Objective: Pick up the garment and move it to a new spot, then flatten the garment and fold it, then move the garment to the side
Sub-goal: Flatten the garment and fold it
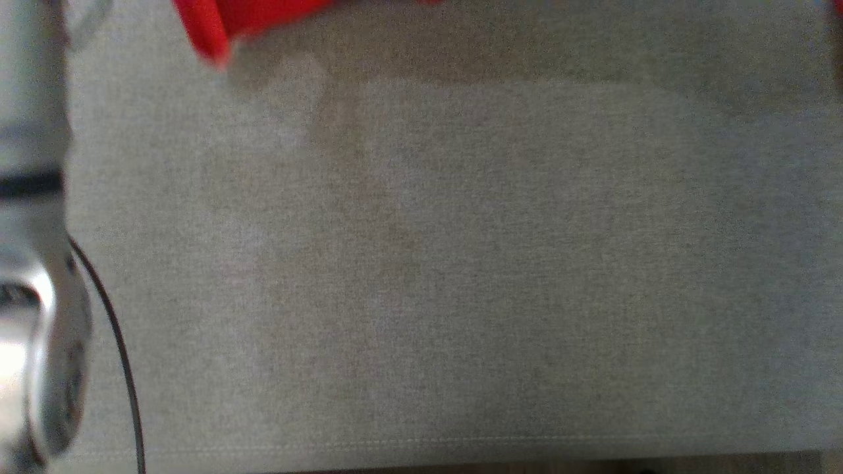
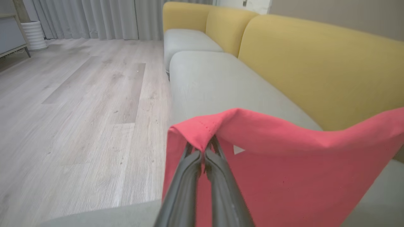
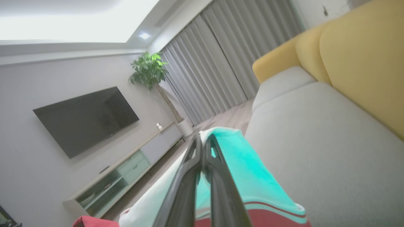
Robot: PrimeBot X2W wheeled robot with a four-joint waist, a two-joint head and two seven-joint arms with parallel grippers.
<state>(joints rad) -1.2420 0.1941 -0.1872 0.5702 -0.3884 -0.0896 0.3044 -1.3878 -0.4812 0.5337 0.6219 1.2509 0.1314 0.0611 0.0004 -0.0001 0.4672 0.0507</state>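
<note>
The garment is red with a turquoise-and-white part. In the left wrist view my left gripper (image 2: 203, 151) is shut on a pinched red corner of the garment (image 2: 284, 164), which hangs stretched above the grey sofa seat (image 2: 214, 82). My right gripper (image 3: 203, 142) is shut on the turquoise edge of the garment (image 3: 249, 170), held up over the seat (image 3: 322, 138). In the head view a blurred red piece of the garment (image 1: 224, 23) shows at the top left, and a pale forearm (image 1: 33, 263) runs down the left edge.
The yellow sofa back (image 2: 315, 63) stands behind the grey seat cushion (image 1: 461, 263). Wooden floor (image 2: 79, 110) lies beside the sofa. A television (image 3: 85, 119), a low cabinet (image 3: 126, 173), a potted plant (image 3: 148, 69) and grey curtains (image 3: 227, 56) stand across the room.
</note>
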